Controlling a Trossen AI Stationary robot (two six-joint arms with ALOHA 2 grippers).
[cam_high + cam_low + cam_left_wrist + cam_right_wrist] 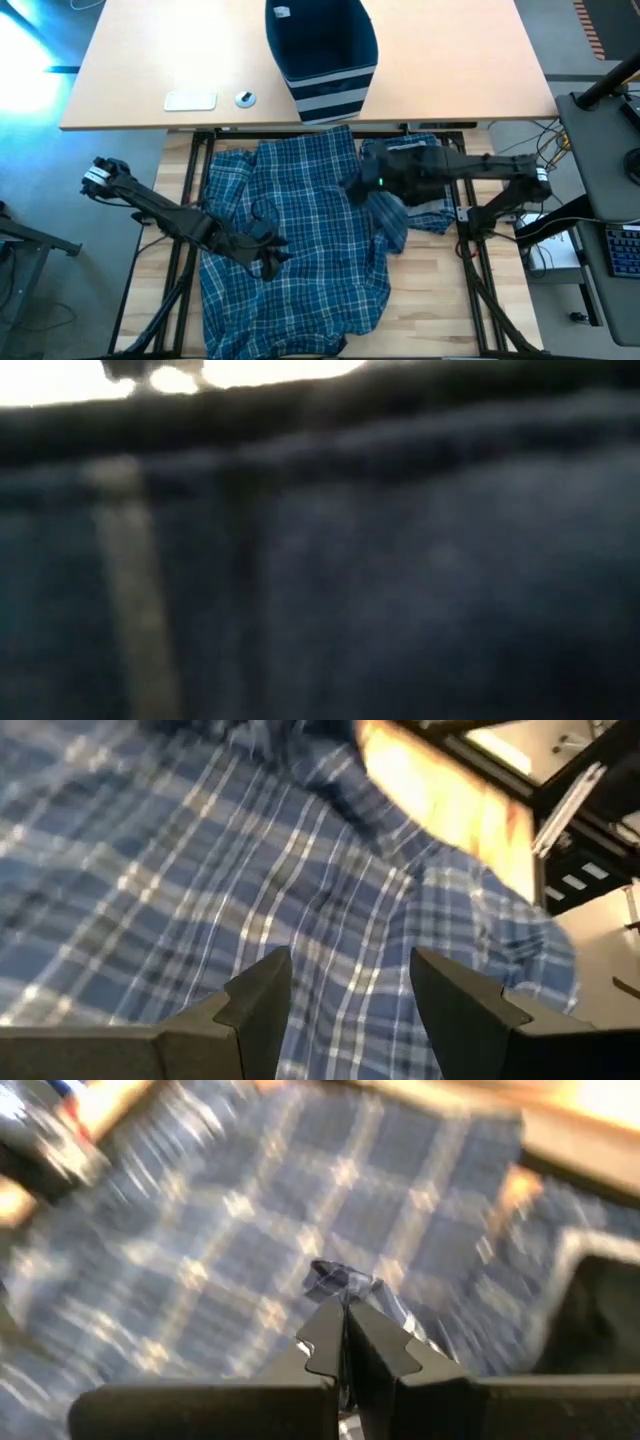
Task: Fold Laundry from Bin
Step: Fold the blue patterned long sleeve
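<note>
Blue-and-white plaid laundry lies spread and rumpled over the near wooden table. The navy bin, with pale stripes round its lower half, stands on the far table. My right gripper is raised over the pile's right part, shut on a bit of plaid cloth. My left gripper stands open over the pile's left-middle, with plaid cloth showing between its fingers. In the low view, dark blue cloth close to the lens hides everything else. My right gripper pinches a small bunched fold of plaid cloth between its two fingertips, coming at it slanting down from the table's right side. A strip of the cloth hangs slack below the fingers, and the rest of it lies on the pile.
On the far table lie a flat white object and a small round one, left of the bin. Bare wood shows at the near right of the work table. A dark keyboard sits beyond the right edge.
</note>
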